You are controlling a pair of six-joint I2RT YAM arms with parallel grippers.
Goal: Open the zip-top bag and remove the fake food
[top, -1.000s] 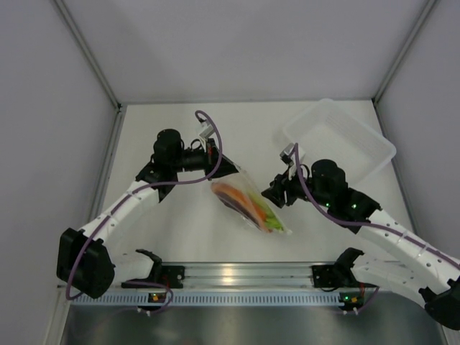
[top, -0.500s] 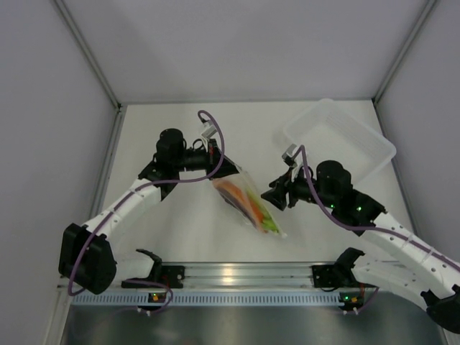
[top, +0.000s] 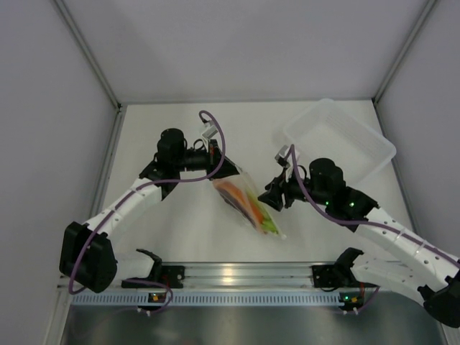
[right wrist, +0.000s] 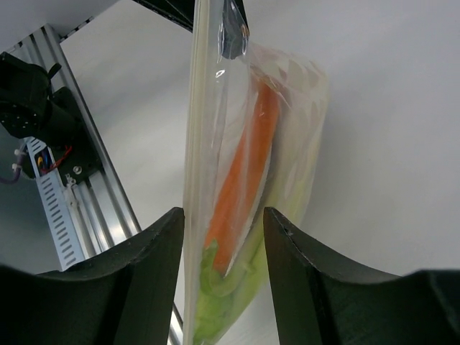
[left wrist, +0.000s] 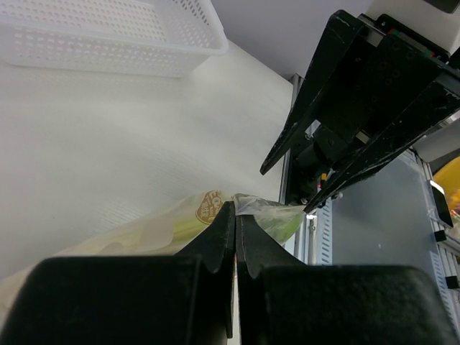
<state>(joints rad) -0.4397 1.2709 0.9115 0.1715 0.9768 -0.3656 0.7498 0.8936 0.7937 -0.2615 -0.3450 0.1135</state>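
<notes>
clear bag (right wrist: 215, 93), orange and green food (right wrist: 248, 180)

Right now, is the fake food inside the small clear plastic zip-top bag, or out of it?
Inside: the curved orange wedge and pale green leafy stalk both show through the clear zip-top bag.

From above, my left gripper (top: 228, 169) is a small dark knot at the corner of the zip-top bag (top: 248, 201), too small there to make out its fingertips. My right gripper (top: 266, 200) is just as hard to read, and I cannot tell whether it touches the plastic. My right arm (top: 402, 244) runs off the lower right edge. In my left wrist view my own fingers (left wrist: 144, 295) cover most of the bag, the orange wedge (top: 233, 192) is hidden, and the top edge cuts the tray (left wrist: 108, 36). In my right wrist view the bag runs past the top and bottom edges. The green stalk (right wrist: 215, 298) loses its lower end between my blurred fingers, and I cannot tell whether the zip strip (right wrist: 192, 108) is sealed.
</notes>
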